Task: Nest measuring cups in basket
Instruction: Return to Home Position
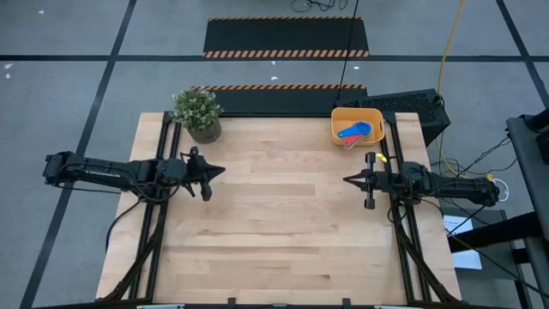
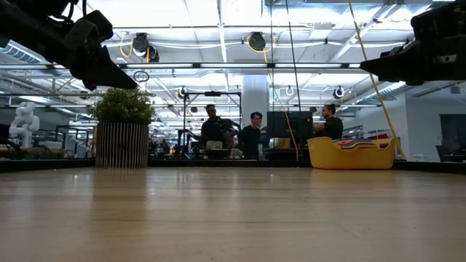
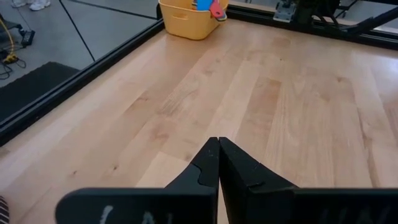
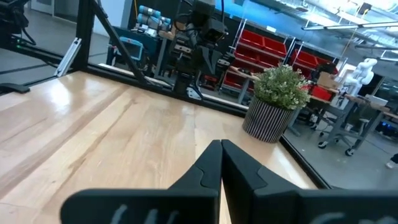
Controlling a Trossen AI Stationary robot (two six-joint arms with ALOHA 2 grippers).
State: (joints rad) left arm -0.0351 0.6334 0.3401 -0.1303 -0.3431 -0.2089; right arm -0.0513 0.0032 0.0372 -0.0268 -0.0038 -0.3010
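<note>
The yellow-orange basket stands at the table's far right, also in the low view and the left wrist view. Measuring cups lie inside it, blue, teal and red ones showing. My left gripper hovers shut above the table's left side, pointing right, nothing in it. My right gripper hovers shut above the right side, pointing left, nothing in it. Both are well clear of the basket.
A potted green plant in a striped pot stands at the table's far left corner. The wooden table top lies bare between and in front of the two grippers. People stand in the room beyond the far edge.
</note>
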